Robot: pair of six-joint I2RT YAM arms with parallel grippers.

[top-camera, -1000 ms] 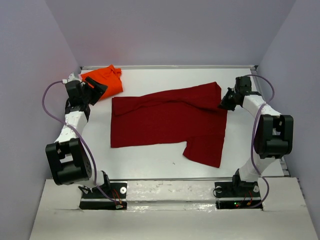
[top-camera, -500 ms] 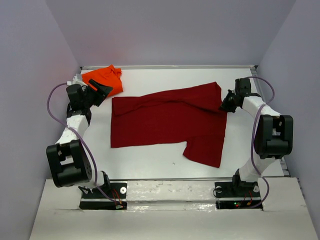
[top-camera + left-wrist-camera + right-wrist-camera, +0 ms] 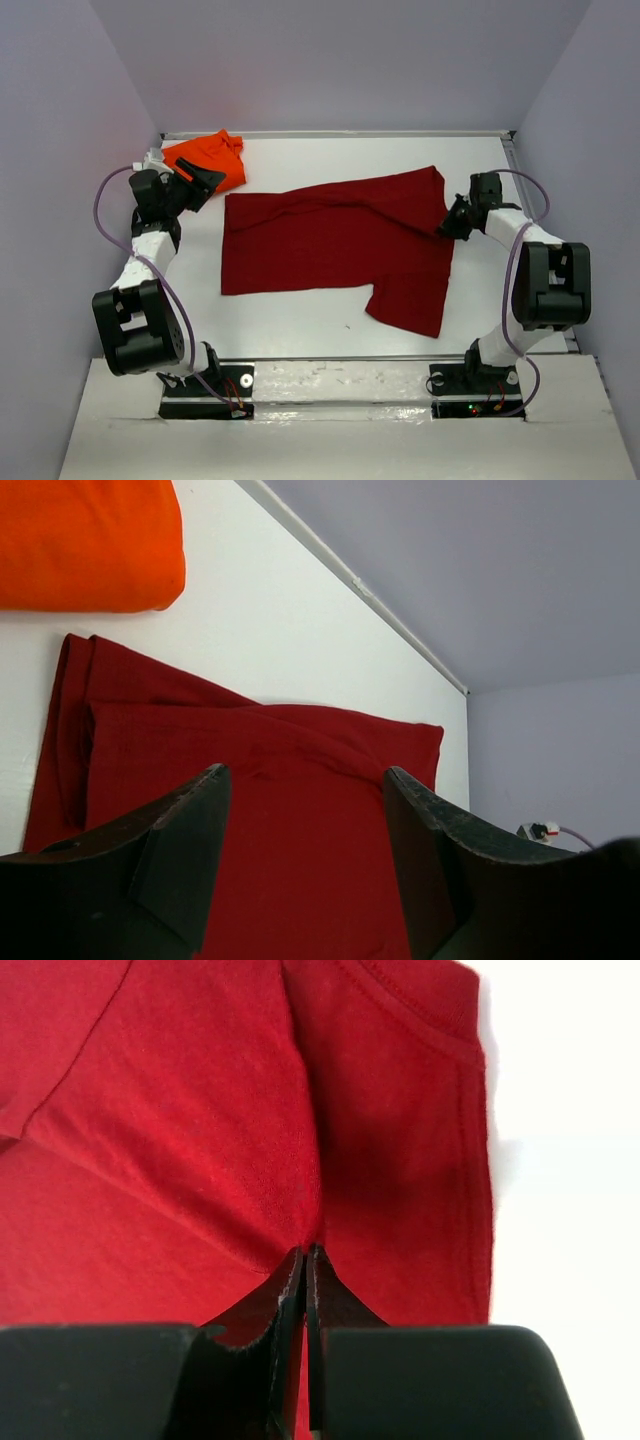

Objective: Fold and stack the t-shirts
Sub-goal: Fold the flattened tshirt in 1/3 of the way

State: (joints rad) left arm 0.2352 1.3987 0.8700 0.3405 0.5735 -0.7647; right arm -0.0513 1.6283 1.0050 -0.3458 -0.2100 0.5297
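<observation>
**At the right edge, crimson cloth is pinched**

The crimson t-shirt (image 3: 335, 240) is spread mid-table, long axis left to right. Its right edge is pinched in the nearly closed right gripper (image 3: 452, 222). The left gripper (image 3: 205, 180) is held open beside the orange t-shirt (image 3: 210, 160). Within the last second, the right gripper has been drawn nearward.

Spread crimson t-shirt (image 3: 335, 245); folded orange t-shirt (image 3: 215, 155)
</observation>
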